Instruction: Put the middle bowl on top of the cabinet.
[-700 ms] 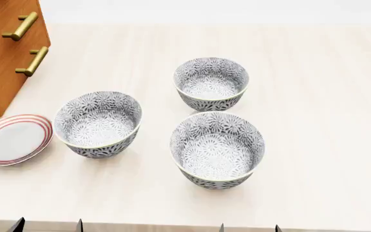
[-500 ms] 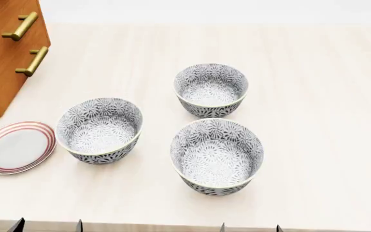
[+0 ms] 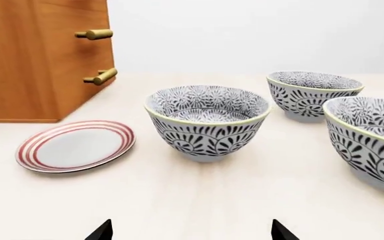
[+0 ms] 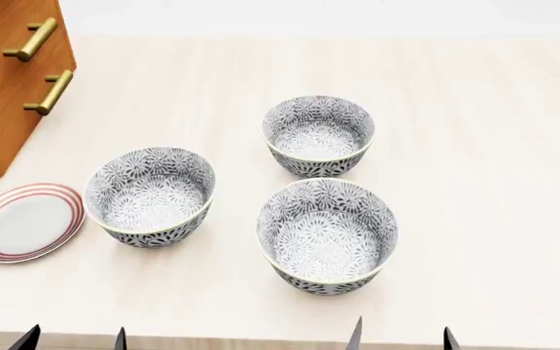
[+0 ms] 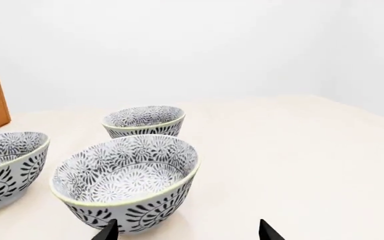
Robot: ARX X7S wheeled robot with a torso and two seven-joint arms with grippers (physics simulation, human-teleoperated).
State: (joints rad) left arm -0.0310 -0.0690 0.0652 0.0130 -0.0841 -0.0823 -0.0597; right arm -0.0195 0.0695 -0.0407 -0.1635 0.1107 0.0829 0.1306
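Observation:
Three alike grey-and-white floral bowls stand in a triangle on the pale table: a left one point(image 4: 149, 195) point(image 3: 207, 122), a far one point(image 4: 319, 135) point(image 5: 144, 120) and a near one point(image 4: 327, 235) point(image 5: 128, 180). The arrangement does not show which is the middle bowl. The orange-brown cabinet point(image 4: 8, 87) point(image 3: 32, 60) with brass handles stands at the far left; its top is out of view. My left gripper point(image 4: 74, 341) point(image 3: 192, 232) is open at the table's near edge, before the left bowl. My right gripper point(image 4: 402, 339) point(image 5: 188, 232) is open just short of the near bowl, empty.
A white plate with red rings point(image 4: 25, 222) point(image 3: 75, 146) lies flat between the cabinet and the left bowl. The table point(image 4: 494, 182) stretches bare to the right of the bowls. A white wall runs behind.
The bowls and the plate first slid slightly down in the picture. Since then my right gripper's fingertips have risen further into view, slightly rightward. The bowls have not moved again.

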